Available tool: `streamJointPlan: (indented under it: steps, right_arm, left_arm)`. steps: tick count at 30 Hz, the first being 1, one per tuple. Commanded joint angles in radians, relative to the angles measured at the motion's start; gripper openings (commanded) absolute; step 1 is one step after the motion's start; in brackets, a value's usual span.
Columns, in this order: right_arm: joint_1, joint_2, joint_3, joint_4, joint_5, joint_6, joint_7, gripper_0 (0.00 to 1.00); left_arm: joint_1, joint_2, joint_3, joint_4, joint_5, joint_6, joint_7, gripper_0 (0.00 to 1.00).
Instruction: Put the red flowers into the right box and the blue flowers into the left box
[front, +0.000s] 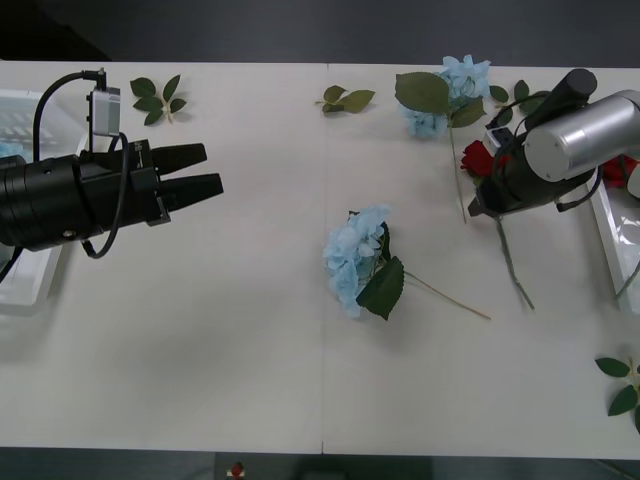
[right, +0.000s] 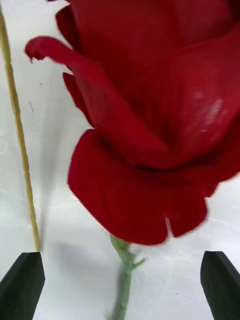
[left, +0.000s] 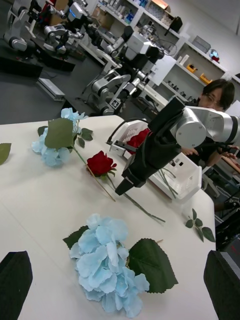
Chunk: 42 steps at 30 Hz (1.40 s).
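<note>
right gripper (left: 123, 186), jaws open, hangs over a red rose (front: 477, 157) at two o'clock, half hiding it; left gripper (front: 203, 170) open at nine.

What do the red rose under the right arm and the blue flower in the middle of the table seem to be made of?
The red rose looks like woven fabric with a matte, slightly velvety finish: its petals have flat, cut edges, one with a notch. Its stem looks like moulded green plastic. The blue flower seems to be thin, pale cloth, with stiff, veined leaves, probably coated fabric. The right gripper, fingers open, hovers at the rose.
</note>
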Motion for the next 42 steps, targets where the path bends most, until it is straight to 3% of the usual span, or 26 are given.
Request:
streamJointPlan:
  steps: [1, 18, 21, 24, 37, 42]
  right_arm:
    - [-0.036, -0.004, 0.057, 0.002, 0.006, -0.051, -0.040, 0.90]
    - [-0.036, 0.010, 0.094, 0.030, 0.001, -0.100, -0.049, 0.87]
    - [-0.036, 0.014, 0.098, 0.035, 0.004, -0.111, -0.046, 0.77]
    - [-0.036, 0.016, 0.101, 0.036, 0.007, -0.118, -0.045, 0.58]
    - [-0.036, 0.033, 0.101, 0.059, 0.019, -0.135, -0.042, 0.50]
    - [-0.036, 0.039, 0.103, 0.065, 0.026, -0.137, -0.039, 0.32]
  left_arm:
    - [0.024, 0.000, 0.011, -0.024, 0.005, -0.008, 0.003, 1.00]
    - [0.029, 0.000, 0.011, -0.024, 0.002, -0.008, -0.002, 1.00]
    - [0.029, 0.002, 0.009, -0.024, 0.002, -0.008, -0.002, 1.00]
    - [0.029, 0.000, 0.011, -0.024, 0.002, -0.008, -0.002, 1.00]
    - [0.030, 0.000, 0.009, -0.024, 0.000, -0.008, -0.002, 1.00]
    - [0.032, 0.000, 0.009, -0.024, 0.000, -0.008, -0.002, 1.00]
